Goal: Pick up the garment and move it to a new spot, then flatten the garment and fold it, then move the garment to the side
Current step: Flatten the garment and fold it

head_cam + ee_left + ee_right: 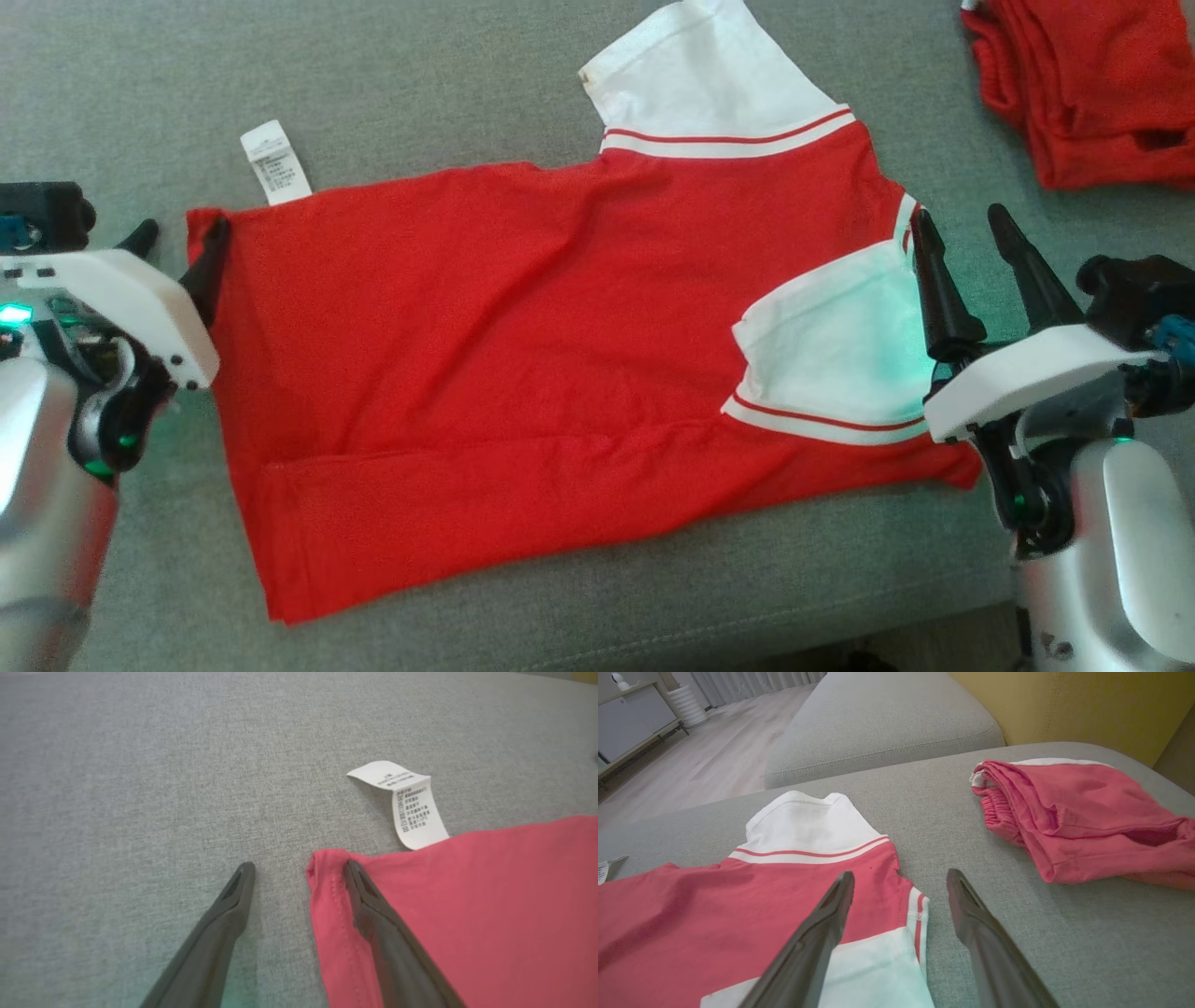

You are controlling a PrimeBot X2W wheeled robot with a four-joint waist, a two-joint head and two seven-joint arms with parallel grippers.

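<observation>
garment [523, 355] spread on grey cushion [420, 75], mid head view | left gripper [184, 229] at garment's 9 o'clock, fingers apart astride hem corner, one over red cloth, one over bare cushion, gripping nothing | right gripper [960, 215] at its 3 o'clock, fingers apart astride white sleeve [831, 350] edge, gripping nothing

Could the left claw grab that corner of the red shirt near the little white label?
Probably yes. The left gripper is open astride a corner of the red shirt: one finger over the cloth, the other over bare grey cushion, nothing blocking.
</observation>
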